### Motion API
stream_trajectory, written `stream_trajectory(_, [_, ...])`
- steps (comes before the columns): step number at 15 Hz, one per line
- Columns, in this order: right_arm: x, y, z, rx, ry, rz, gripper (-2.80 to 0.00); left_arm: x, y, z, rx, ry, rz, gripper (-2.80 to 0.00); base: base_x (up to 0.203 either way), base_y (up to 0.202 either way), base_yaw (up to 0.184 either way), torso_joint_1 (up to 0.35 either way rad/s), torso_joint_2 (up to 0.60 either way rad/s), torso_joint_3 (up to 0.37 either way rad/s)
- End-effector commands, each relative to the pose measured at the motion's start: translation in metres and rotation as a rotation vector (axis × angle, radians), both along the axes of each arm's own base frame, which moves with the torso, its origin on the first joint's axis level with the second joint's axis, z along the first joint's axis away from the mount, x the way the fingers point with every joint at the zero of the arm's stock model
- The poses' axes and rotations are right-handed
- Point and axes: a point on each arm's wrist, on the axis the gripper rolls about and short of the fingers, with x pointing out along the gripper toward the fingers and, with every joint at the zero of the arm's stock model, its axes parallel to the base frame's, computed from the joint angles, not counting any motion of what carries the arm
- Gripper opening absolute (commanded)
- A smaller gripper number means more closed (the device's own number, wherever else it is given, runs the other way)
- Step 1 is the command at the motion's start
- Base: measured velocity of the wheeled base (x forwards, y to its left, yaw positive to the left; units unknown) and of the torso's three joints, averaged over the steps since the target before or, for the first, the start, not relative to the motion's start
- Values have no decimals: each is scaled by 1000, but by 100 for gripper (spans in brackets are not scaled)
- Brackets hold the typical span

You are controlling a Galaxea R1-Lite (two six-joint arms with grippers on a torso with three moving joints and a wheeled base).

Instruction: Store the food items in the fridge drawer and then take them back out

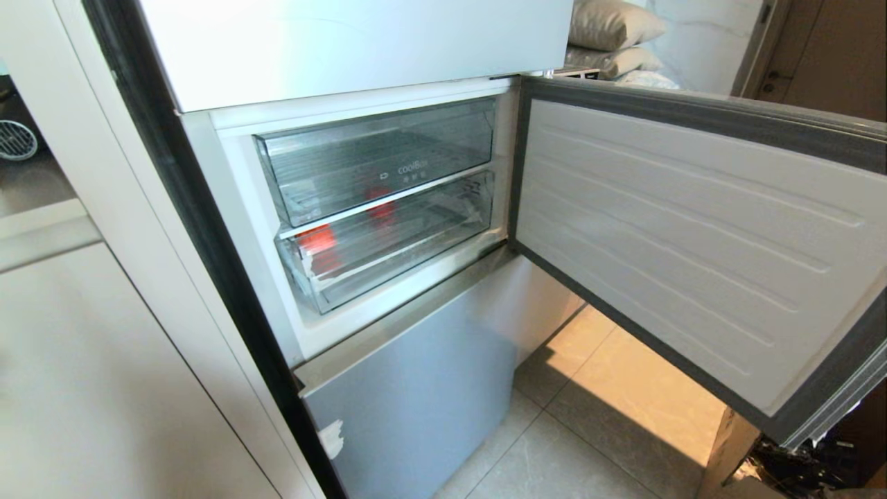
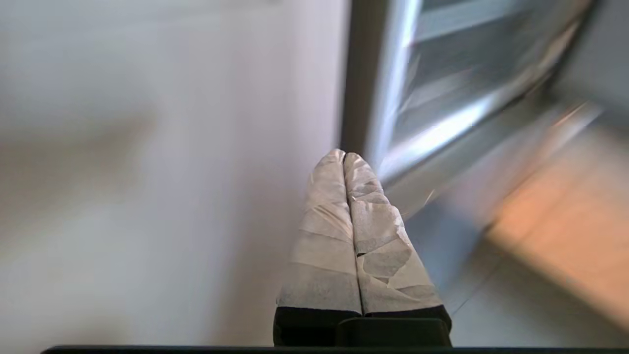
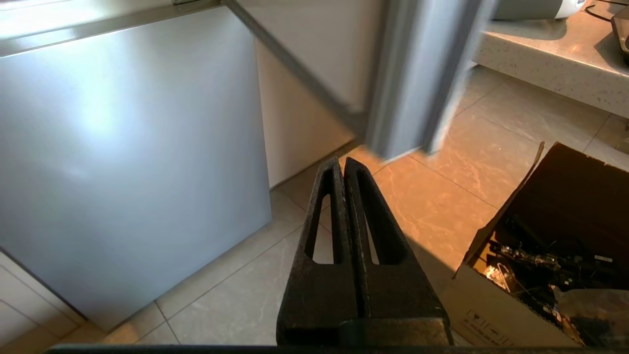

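The fridge drawer [image 1: 402, 260] is the lower clear one in the open compartment, pushed in under the clear drawer printed "coolBox" [image 1: 378, 156]. Two red-orange food items show through its plastic, one at the left front [image 1: 319, 244] and one further back [image 1: 381, 208]. Neither arm is in the head view. My left gripper [image 2: 344, 155] has tape-wrapped fingers pressed together, shut and empty, low beside the fridge's dark edge. My right gripper [image 3: 341, 162] is shut and empty, hanging over the floor tiles in front of the grey lower fridge door [image 3: 123, 147].
The compartment door [image 1: 700, 235] stands swung open to the right. A white cabinet panel [image 1: 104, 360] flanks the fridge on the left. An open cardboard box [image 3: 550, 255] of dark cables sits on the tiled floor at the right, near a stone counter [image 3: 555, 59].
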Motion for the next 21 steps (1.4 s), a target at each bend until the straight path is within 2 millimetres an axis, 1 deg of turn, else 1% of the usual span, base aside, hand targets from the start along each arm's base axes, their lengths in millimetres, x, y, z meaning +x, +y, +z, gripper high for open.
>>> stream_trajectory(1, [0,0,0,0,1,0,-280,-14,-1,-56,39,74,61,-280,0,0,0,0,0,0])
stream_trajectory(2, [0,0,0,0,1,1,-280,-13,-2,-73,45,146,12,-280,0,0,0,0,0,0])
stream_trajectory(3, [0,0,0,0,1,1,-280,-13,-4,-83,40,205,-88,-280,0,0,0,0,0,0])
stream_trajectory(4, [0,0,0,0,1,0,-280,-14,-5,-86,32,264,-134,-280,0,0,0,0,0,0])
stream_trajectory(7, [0,0,0,2,1,0,-280,-17,-5,-85,63,249,-304,-280,0,0,0,0,0,0])
stream_trajectory(9, [0,0,0,1,1,1,-280,-22,-5,-87,71,186,-280,-280,0,0,0,0,0,0])
stream_trajectory(11, [0,0,0,2,1,0,-280,-35,-4,-92,107,59,-235,-280,0,0,0,0,0,0])
stream_trajectory(12, [0,0,0,3,1,0,-280,-38,-4,-94,125,28,-222,-280,0,0,0,0,0,0])
stream_trajectory(14, [0,0,0,3,1,0,-280,-37,-4,-96,148,36,-200,-280,0,0,0,0,0,0])
stream_trajectory(17, [0,0,0,3,1,0,-280,-37,-3,-96,16,26,-171,-280,0,0,0,0,0,0])
stream_trajectory(21, [0,0,0,3,1,0,-280,-37,-3,-96,9,25,-168,-280,0,0,0,0,0,0])
